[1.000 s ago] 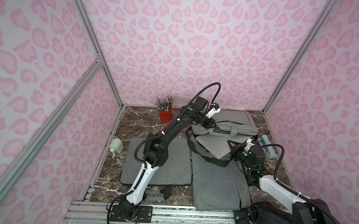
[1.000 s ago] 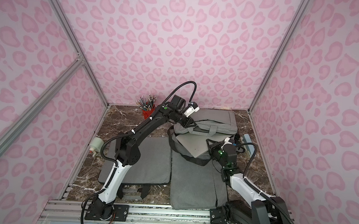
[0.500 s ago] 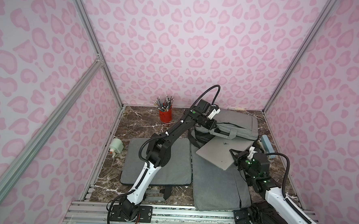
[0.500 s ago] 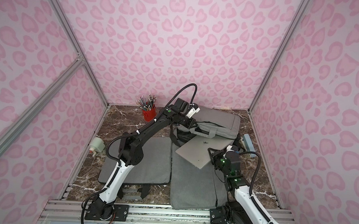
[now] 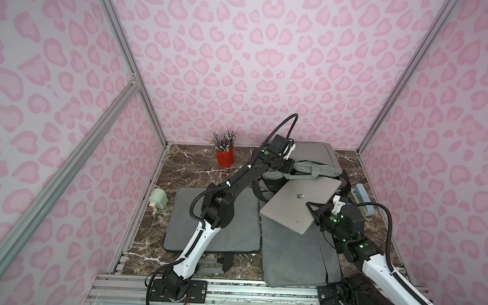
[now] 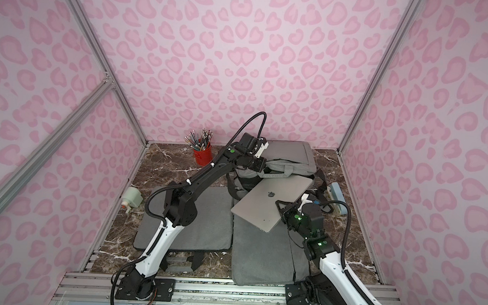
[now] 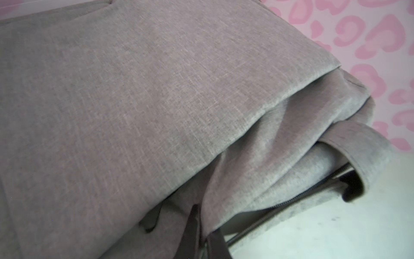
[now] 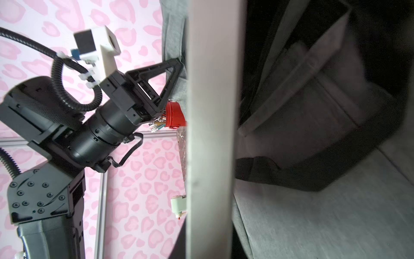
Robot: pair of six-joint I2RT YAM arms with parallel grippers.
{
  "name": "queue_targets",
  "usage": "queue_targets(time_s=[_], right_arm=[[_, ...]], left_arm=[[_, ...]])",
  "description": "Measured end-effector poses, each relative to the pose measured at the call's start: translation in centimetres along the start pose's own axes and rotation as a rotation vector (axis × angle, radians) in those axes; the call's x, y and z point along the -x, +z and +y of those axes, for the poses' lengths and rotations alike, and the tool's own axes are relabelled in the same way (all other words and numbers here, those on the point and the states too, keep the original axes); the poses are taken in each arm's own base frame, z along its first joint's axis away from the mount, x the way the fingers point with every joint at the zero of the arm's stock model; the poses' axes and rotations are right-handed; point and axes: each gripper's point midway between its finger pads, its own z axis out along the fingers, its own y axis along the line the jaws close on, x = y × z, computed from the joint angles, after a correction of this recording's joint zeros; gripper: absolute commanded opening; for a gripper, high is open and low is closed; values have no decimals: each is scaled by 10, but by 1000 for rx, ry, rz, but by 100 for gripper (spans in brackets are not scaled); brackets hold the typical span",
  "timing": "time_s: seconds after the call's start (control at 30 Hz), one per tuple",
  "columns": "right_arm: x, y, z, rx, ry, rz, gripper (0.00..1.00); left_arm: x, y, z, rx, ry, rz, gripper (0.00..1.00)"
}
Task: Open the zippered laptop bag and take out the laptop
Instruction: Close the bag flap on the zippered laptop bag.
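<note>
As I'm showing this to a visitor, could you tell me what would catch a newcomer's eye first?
Probably the silver laptop, drawn out of the grey bag at the back right and held by its edge in the right hand. Next, the left hand shut on the bag's top. Then the red pencil cup at the back wall.

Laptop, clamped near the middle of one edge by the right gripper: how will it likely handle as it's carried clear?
The laptop looks like a rigid slab, so it should not flop. Held near the middle of one edge by the right gripper, it will probably lever and sag. Its smooth metal skin may slip. The left gripper pins the floppy fabric bag.
</note>
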Motion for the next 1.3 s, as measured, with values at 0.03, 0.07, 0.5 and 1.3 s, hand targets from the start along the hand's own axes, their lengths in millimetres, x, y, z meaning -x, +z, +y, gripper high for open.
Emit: queue_targets(time_s=[0.03,0.07,0.5,1.3], right_arm=[[2,-3,3,1,-1,-11,0],[4,-7,7,2,-6,-23,0],[68,-57,39,-81,-82,-239,0],[191,-82,37,-230,-209,-466,0]], left_arm=[[0,0,2,9,-2,0,1],[0,0,3,16,-6,0,2],[-24,22,-5,-62,145,58,8],[-95,-73,-66,-230,280,175,63]])
